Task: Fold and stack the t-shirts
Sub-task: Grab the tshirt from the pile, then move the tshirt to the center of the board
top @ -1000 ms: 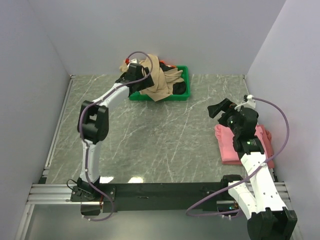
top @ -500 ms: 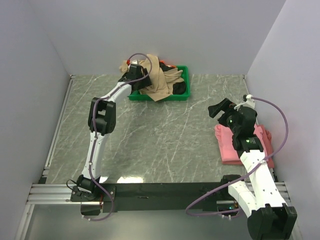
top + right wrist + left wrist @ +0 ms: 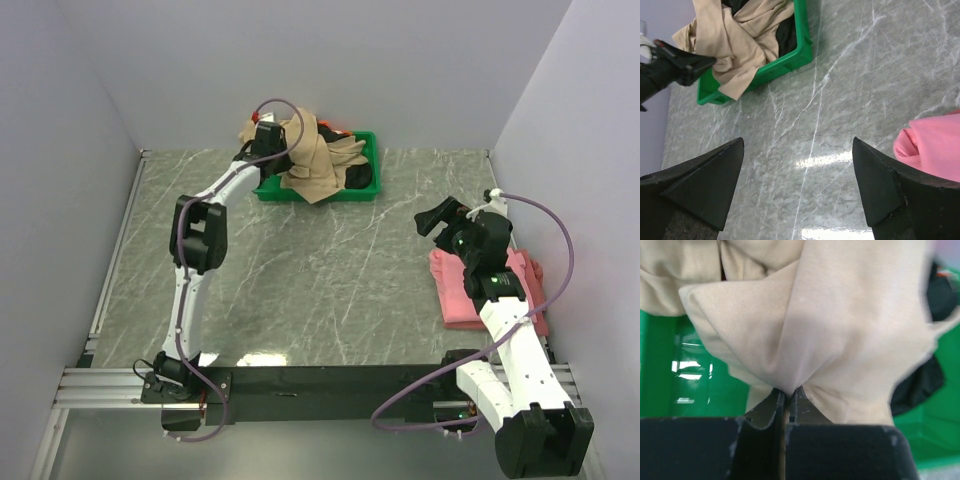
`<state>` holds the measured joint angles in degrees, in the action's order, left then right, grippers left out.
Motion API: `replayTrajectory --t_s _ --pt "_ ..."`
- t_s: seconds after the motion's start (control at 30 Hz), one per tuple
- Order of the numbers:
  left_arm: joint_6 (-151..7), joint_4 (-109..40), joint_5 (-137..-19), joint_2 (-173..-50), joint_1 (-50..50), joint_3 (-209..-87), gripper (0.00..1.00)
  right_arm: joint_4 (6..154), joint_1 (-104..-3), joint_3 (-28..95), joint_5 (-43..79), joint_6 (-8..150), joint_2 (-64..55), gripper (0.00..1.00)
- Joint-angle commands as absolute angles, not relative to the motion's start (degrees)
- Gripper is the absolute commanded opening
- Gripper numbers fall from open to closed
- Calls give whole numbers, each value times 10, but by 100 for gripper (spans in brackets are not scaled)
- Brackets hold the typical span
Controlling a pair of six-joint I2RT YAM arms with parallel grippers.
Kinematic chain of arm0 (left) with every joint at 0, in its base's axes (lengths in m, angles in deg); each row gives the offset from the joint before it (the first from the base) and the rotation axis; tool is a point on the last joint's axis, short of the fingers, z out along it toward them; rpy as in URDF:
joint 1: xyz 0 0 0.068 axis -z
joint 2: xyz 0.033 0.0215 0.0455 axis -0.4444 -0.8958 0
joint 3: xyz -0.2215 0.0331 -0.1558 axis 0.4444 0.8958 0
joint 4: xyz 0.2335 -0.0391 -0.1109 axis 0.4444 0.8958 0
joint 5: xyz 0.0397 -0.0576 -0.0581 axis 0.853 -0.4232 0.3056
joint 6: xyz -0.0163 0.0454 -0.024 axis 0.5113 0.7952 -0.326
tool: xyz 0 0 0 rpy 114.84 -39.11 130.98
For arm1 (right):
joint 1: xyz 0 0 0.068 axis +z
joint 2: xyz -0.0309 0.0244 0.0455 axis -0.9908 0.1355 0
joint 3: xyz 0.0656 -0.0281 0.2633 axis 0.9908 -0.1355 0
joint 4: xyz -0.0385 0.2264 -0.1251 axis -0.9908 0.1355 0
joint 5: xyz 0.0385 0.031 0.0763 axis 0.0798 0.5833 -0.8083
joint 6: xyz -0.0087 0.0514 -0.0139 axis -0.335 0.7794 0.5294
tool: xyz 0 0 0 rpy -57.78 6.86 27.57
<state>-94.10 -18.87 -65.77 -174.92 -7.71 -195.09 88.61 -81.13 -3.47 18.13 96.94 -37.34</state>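
A tan t-shirt (image 3: 318,160) is heaped in the green tray (image 3: 350,196) at the back, spilling over its front rim. A black t-shirt (image 3: 360,178) lies under it, and a bit of orange cloth (image 3: 330,128) shows behind. My left gripper (image 3: 268,132) is at the tray's left end. In the left wrist view it (image 3: 787,392) is shut on a pinched fold of the tan t-shirt (image 3: 840,330). A folded pink t-shirt (image 3: 457,295) lies at the right. My right gripper (image 3: 438,218) hovers open beside it, and in its wrist view (image 3: 797,142) holds nothing.
Grey walls close in the back and both sides of the marble table (image 3: 320,280). The right arm's purple cable (image 3: 565,250) loops out to the right of the pink t-shirt. A black rail (image 3: 330,378) runs along the near edge between the arm bases.
My left gripper has shut on the tan t-shirt, and its arm has drawn up closer to the tray. The right arm has barely moved.
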Motion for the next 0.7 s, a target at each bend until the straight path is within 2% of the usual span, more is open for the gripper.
replayTrajectory --t_s 0.0,0.13,0.43,0.67 --pt "-912 -219 -658 -1616 -77 -1935 0 866 -813 -36 174 964 -379 94" --pt "-900 -274 -679 -1507 -76 -1847 0 847 -814 -48 158 963 -397 93" --pt "-895 -271 -740 -1286 -57 -1795 0 835 -814 -73 141 966 -454 93" --pt "-879 -249 -736 -1135 61 -1760 1 879 -813 -66 137 964 -474 93"
